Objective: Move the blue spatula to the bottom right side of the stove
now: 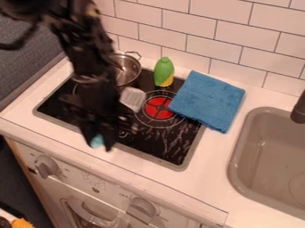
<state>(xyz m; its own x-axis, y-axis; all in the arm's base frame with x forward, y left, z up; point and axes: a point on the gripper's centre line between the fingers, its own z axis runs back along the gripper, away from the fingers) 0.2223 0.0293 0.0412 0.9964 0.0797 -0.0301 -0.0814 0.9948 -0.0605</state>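
Lighting's fairly bright & even on the table (208,178) nr. me and the tiles (226,38) beyond; pale glare streaks the black stovetop (184,144) beside me, small highlights on the pot (131,73); my arm's (86,51) v. dark, w/ little detail.

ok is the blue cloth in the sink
No, the blue cloth lies partly on the stove and partly on the counter, beside the sink.

A kitchen, shown by 1 stove (173,151), 1 sink (265,164), 1 metal pot (129,70) and white wall tiles (183,26)
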